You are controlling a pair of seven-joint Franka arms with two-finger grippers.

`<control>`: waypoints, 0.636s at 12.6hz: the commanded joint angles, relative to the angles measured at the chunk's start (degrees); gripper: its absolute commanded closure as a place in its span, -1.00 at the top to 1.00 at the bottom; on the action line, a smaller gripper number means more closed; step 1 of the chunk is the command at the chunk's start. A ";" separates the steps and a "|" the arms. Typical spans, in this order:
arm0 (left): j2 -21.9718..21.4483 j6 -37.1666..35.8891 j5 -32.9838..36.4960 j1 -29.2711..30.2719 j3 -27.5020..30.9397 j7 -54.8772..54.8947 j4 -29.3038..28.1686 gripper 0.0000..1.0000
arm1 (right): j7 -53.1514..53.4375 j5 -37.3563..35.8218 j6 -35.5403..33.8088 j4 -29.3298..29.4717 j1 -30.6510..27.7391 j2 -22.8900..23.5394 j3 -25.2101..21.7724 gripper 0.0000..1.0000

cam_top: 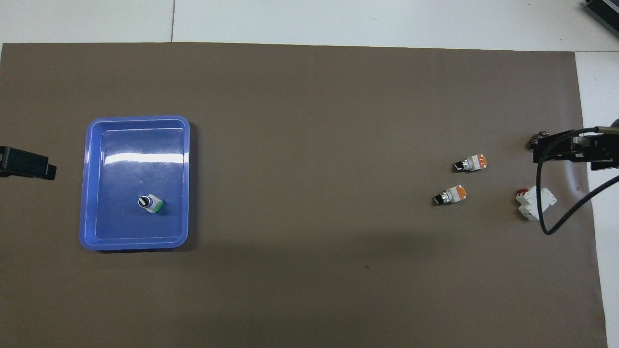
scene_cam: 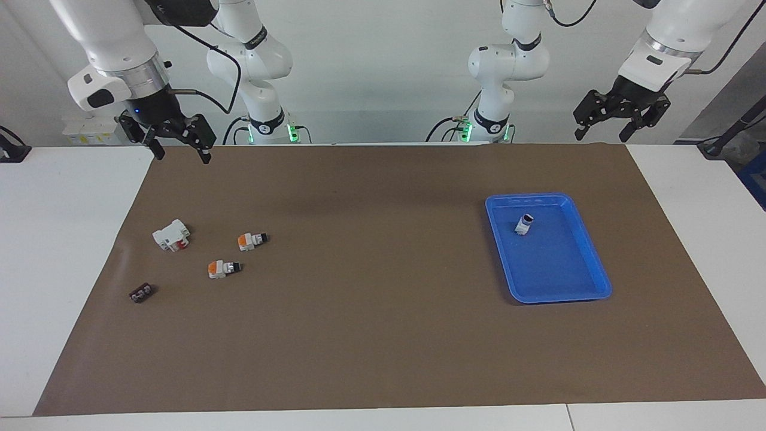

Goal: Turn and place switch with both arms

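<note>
Two orange-ended switches lie on their sides on the brown mat at the left of the facing view, one switch (scene_cam: 252, 240) a little nearer the robots and the other switch (scene_cam: 224, 269) just below it in the frame, close together but not touching, black tips pointing toward the middle of the desk (scene_cam: 72, 251). A third, similar switch (scene_cam: 524, 224) with a green end already sits in the blue tray (scene_cam: 589, 263) at the right of that view, so one placement looks done while the two orange ones are untouched. Beside them, further toward the frame's left edge, are a larger white block (scene_cam: 171, 234) with a red mark and a small flat black piece (scene_cam: 141, 293). The right gripper (scene_cam: 178, 143) hangs at upper left with jaws spread and nothing between them; the left gripper (scene_cam: 619, 120) hangs empty at upper right, also spread. Neither arm has begun a reach, so picking, turning and placing all remain.
</note>
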 commanded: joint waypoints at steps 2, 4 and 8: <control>-2.36 2.83 -0.37 -0.12 -0.22 -0.44 -4.11 1.00 | 0.37 0.19 0.54 -0.45 -0.24 -0.38 0.23 1.00; -2.45 2.66 -0.37 -0.38 -0.31 -0.53 -4.02 1.00 | 1.07 0.19 1.15 -0.72 -0.15 -0.47 0.31 1.00; -2.36 3.27 -0.46 -0.56 -0.48 -0.62 -3.76 1.00 | 10.80 0.10 5.79 -5.71 -0.23 -2.57 0.23 1.00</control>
